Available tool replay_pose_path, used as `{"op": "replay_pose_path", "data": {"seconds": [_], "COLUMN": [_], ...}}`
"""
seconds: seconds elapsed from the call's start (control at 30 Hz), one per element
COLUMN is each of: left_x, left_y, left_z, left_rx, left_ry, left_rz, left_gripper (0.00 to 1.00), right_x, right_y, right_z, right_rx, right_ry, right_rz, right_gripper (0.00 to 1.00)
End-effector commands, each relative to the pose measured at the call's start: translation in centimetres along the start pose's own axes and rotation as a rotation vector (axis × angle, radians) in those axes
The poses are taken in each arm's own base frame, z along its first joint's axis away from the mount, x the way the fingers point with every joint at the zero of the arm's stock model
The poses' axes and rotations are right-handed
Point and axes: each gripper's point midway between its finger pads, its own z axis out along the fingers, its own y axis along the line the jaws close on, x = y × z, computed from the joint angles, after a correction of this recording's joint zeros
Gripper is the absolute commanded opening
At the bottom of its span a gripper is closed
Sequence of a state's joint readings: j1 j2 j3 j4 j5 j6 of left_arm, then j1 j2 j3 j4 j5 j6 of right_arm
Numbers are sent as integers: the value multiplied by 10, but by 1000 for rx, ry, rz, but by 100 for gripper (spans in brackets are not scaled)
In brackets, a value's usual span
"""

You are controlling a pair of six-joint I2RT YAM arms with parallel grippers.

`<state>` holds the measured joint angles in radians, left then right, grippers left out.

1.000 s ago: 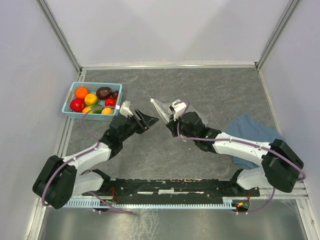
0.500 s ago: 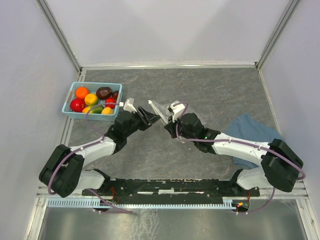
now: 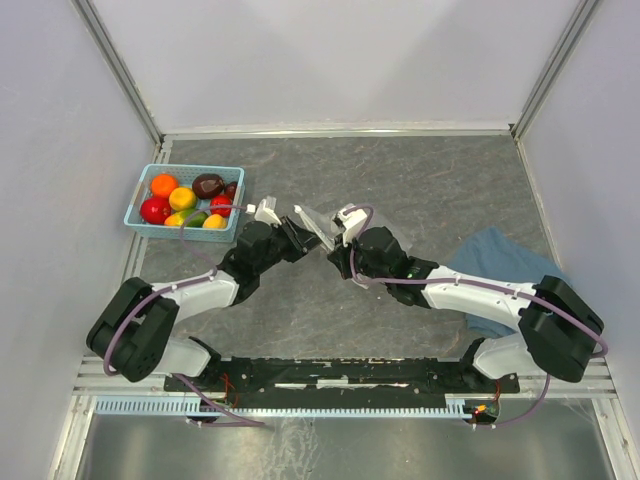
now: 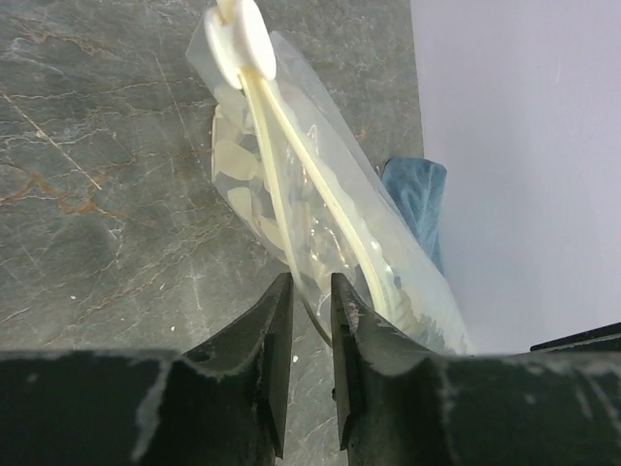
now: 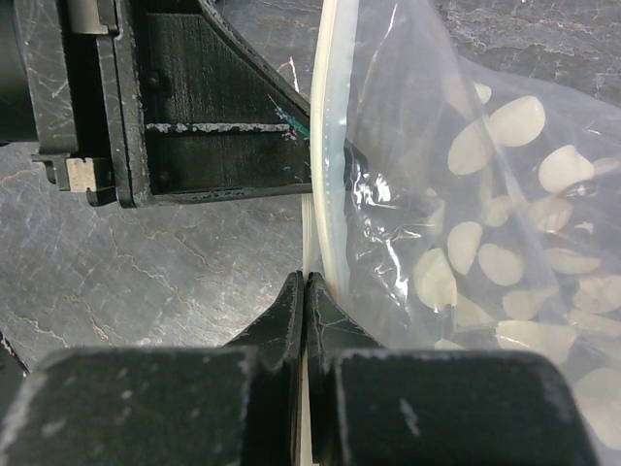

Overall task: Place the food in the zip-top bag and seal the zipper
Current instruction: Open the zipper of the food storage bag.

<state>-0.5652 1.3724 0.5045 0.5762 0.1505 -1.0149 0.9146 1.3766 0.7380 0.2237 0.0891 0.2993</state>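
The clear zip-top bag (image 3: 322, 224) with white spots hangs between my two grippers above the table's middle. My right gripper (image 3: 337, 246) is shut on the pale zipper strip (image 5: 325, 146) at the bag's mouth; its jaws (image 5: 307, 280) are pressed together on it. My left gripper (image 3: 303, 230) is narrowly open, and its fingers (image 4: 277, 311) stand on either side of one edge of the bag (image 4: 320, 184) without pinching it. A white slider (image 4: 243, 29) sits at the far end of the zipper. The food (image 3: 183, 198), orange, red, yellow, green and dark purple, lies in the basket at the left.
The light-blue perforated basket (image 3: 190, 168) stands at the far left of the table. A blue cloth (image 3: 495, 255) lies at the right, also showing in the left wrist view (image 4: 415, 194). Grey walls enclose the table on three sides.
My left gripper has mostly closed at the bag's edge, and its fingers now straddle it. The right gripper has kept its hold and shifted slightly left.
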Motion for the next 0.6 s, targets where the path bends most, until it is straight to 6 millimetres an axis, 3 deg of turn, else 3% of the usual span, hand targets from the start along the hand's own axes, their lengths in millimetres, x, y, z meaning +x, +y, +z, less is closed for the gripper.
{"op": "replay_pose_path", "data": {"seconds": [0.0,0.1,0.23,0.57], "left_x": [-18,-20,-25,-32], "left_y": [-33,-38,-42,-50], "left_z": [3,1,-5,-20], "left_rx": [91,102,99,7], "left_ry": [-63,-74,-100,-158], "left_rz": [17,32,60,175], "left_gripper": [24,14,3,3], "right_x": [-19,-20,-26,-58], "right_y": [11,13,16,20], "right_z": [3,2,-4,-44], "right_rx": [-39,-50,-64,-75], "right_ry": [-50,-45,-40,-62], "right_rz": [-5,-12,-34,-108], "right_gripper": [2,3,14,43]}}
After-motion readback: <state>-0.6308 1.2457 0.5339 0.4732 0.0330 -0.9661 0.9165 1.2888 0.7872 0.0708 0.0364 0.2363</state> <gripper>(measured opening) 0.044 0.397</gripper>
